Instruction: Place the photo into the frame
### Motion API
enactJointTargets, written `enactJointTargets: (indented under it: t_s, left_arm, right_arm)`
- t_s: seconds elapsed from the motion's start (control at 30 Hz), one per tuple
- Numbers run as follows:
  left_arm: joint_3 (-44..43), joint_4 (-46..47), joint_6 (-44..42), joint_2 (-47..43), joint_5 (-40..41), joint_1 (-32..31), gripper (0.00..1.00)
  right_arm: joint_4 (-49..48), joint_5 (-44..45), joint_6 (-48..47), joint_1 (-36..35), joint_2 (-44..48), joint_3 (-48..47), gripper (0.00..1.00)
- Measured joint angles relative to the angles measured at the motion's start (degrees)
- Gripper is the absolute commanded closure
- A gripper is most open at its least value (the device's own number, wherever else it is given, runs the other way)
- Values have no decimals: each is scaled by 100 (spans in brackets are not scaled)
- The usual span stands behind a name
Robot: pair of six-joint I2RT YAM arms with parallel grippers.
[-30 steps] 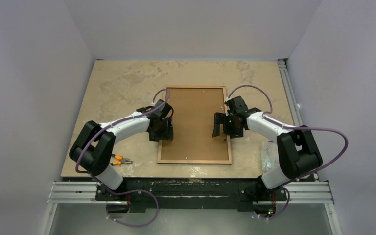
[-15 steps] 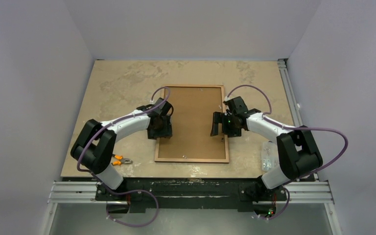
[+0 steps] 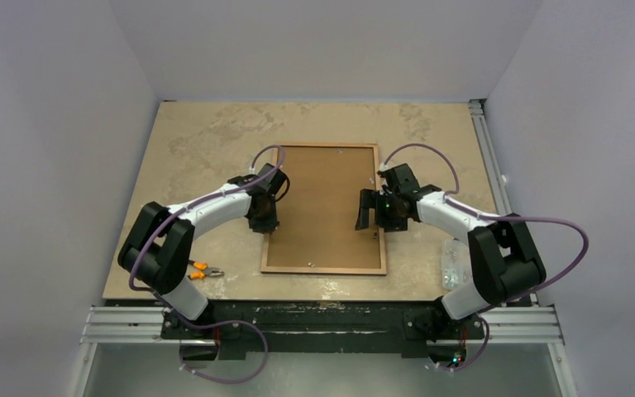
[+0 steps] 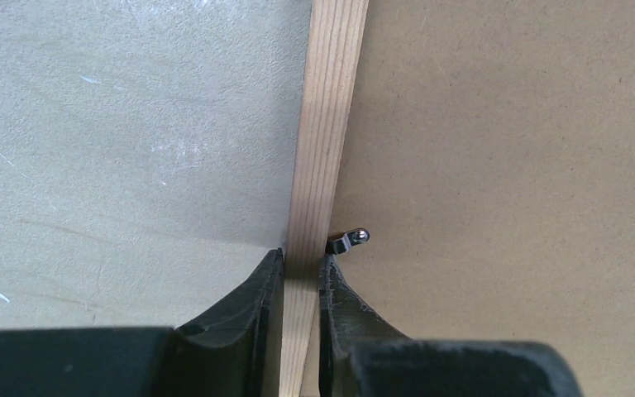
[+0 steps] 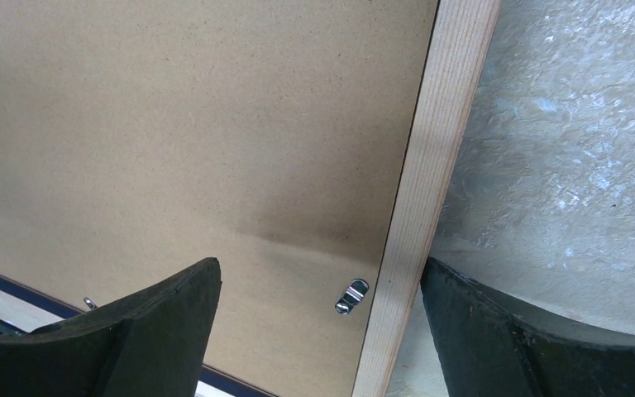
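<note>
The frame [image 3: 322, 270] lies face down mid-table, its light wood back up. The plain brown backing board [image 3: 324, 207] fills it. The photo is hidden. My left gripper [image 3: 266, 222] is shut on the frame's left rail; in the left wrist view the fingers [image 4: 302, 258] pinch the wood rail [image 4: 324, 141] beside a small metal clip [image 4: 349, 240]. My right gripper [image 3: 376, 217] is open, its jaws [image 5: 320, 269] straddling the right rail [image 5: 446, 124] and a metal clip [image 5: 351, 296] without gripping them.
Orange-handled pliers [image 3: 201, 270] lie at the near left by the left arm. A clear plastic piece [image 3: 453, 263] lies at the near right. Walls enclose the table on three sides.
The frame has slid a little to the left and away. My left gripper has moved left from over the board onto the left rail. The right gripper has barely moved.
</note>
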State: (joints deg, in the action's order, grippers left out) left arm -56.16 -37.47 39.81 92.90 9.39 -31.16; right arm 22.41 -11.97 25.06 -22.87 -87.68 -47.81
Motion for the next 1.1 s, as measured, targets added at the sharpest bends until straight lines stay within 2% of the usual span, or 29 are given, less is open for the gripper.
enactJointTargets:
  t_s: [0.1,0.17,0.2,0.23,0.37,0.47,0.6,0.63,0.73,0.9,1.1]
  left_arm:
    - [2,7,-11,-9,-9,0,98]
    - [28,35,-24,-33,-24,0,85]
    - [55,57,-24,-57,-33,0,71]
    - [98,101,-24,-98,-39,2,62]
    - [302,398,26,-258,-271,9,43]
    - [503,533,98,-490,-496,31,38]
    - [737,570,157,-911,-693,118,37]
    - [782,570,160,-1010,-734,127,37]
    - [916,605,166,-1180,-791,149,37]
    - [1095,627,173,-1235,-874,151,37]
    - [1104,658,173,-1235,-973,151,37]
  right_arm:
    - [-52,4,0,0,70,57,10]
    - [-81,26,0,-2,109,87,9]
    - [-90,37,0,-7,125,101,8]
    - [-98,48,-2,-13,149,114,8]
    - [-9,153,-4,-63,210,136,7]
    - [114,258,-24,-87,234,136,8]
    - [227,564,-46,-229,236,114,13]
    - [267,680,-48,-293,234,111,16]
    - [350,984,-48,-455,212,101,32]
    - [411,1401,24,-568,131,74,48]
    - [496,1561,184,-518,118,17,92]
